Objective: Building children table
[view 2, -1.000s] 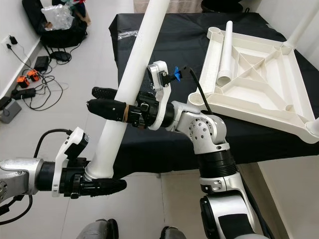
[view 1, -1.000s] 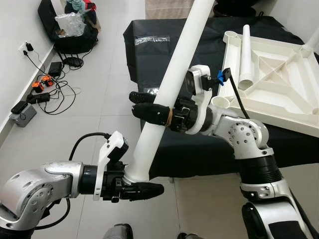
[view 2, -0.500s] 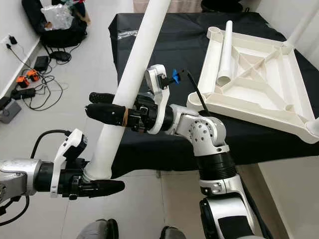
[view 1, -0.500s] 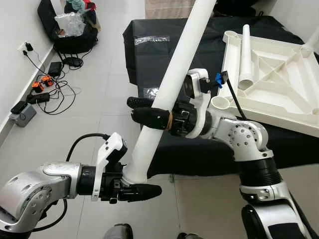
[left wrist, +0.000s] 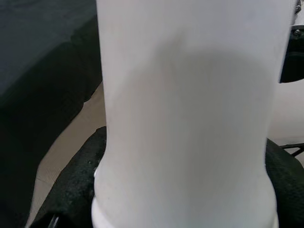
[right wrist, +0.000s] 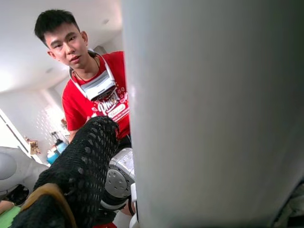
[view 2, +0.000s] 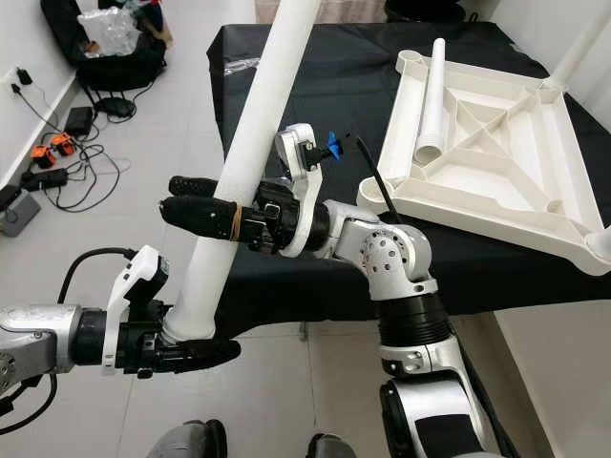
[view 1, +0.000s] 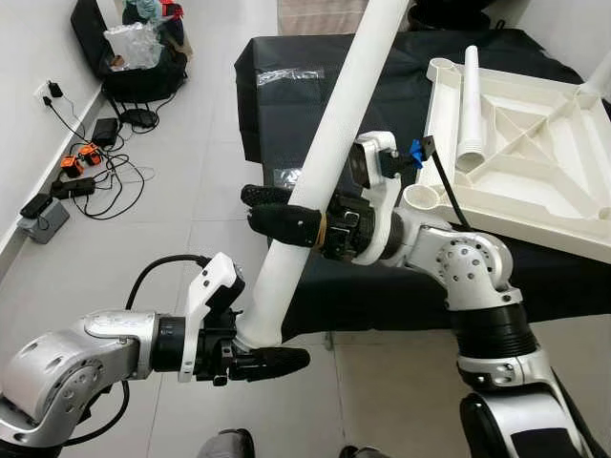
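Over on the far left, cables and chargers [view 1: 84, 170] lie on the tiled floor [view 1: 191, 191] by the wall, with a dark bag [view 1: 143, 57] further back. Low down, the left end effector [view 1: 260, 355] is clamped around the bottom end of the long white table leg [view 1: 325, 153], black fingers pinching it just above its collar, off the near-left corner of the surface [view 1: 286, 95]. The leg rises tilted, up and to the right, across the black-covered surface's left edge. Partway up, the right end effector [view 1: 272, 210] grips the same leg, one finger on each side, closed tight against it. To the right, the white tabletop [view 1: 535, 143] lies upside down on the surface, ribs showing, with another leg [view 1: 471, 100] lying loose in it near its left edge. In the right wrist view, a person in a red shirt [right wrist: 97, 102] stands beyond the leg.
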### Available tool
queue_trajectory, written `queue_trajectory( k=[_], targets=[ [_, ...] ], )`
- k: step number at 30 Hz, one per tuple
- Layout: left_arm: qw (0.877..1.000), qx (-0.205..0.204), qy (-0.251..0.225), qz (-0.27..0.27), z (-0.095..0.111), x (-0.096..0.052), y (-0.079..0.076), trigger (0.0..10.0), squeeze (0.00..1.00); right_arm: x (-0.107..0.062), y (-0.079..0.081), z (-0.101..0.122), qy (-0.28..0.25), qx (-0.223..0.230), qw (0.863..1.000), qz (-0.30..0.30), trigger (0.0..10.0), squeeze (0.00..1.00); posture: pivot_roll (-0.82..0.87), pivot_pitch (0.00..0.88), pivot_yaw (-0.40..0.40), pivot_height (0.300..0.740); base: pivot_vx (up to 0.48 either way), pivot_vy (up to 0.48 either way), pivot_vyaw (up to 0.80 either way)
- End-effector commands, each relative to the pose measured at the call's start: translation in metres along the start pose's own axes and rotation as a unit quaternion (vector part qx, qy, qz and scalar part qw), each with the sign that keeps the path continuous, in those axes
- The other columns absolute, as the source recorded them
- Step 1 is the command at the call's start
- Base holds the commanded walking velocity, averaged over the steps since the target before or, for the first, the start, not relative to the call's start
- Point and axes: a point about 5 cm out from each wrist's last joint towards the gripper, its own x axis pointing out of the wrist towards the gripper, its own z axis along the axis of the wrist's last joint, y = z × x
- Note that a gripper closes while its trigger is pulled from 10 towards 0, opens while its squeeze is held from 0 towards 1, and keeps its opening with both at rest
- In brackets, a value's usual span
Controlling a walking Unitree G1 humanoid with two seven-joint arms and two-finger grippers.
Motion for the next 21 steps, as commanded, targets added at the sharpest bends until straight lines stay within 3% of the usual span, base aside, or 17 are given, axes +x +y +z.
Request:
queue_trajectory(
  k=[1, 11, 12, 21],
  targets=[
    [1.000, -0.006, 0.021, -0.020, -0.0078, 0.0058, -0.0053, 10.0, 0.00, 0.0081, 0.0043, 0.0021, 0.001, -0.011, 1.000, 0.014, 10.0, 0.00, 0.05, 0.140, -0.001, 0.740, 0.000, 0.000, 0.00],
    [1.000, -0.001, 0.019, -0.025, -0.0081, 0.0084, -0.0056, 10.0, 0.00, 0.0132, 0.0038, 0.0054, -0.010, -0.019, 1.000, 0.012, 10.0, 0.00, 0.04, 0.129, 0.003, 0.740, 0.000, 0.000, 0.00],
    [0.999, 0.000, 0.019, -0.025, -0.0080, 0.0088, -0.0056, 10.0, 0.00, 0.0137, 0.0037, 0.0060, -0.012, -0.018, 1.000, 0.012, 0.0, 0.00, 0.04, 0.128, 0.003, 0.740, 0.000, 0.000, 0.00],
    [0.999, -0.003, 0.019, -0.029, -0.0095, 0.0085, -0.0064, 10.0, 0.00, 0.0146, 0.0052, 0.0060, -0.013, -0.019, 1.000, 0.015, 0.0, 0.00, 0.03, 0.121, 0.007, 0.740, 0.000, 0.000, 0.00]
  ],
)
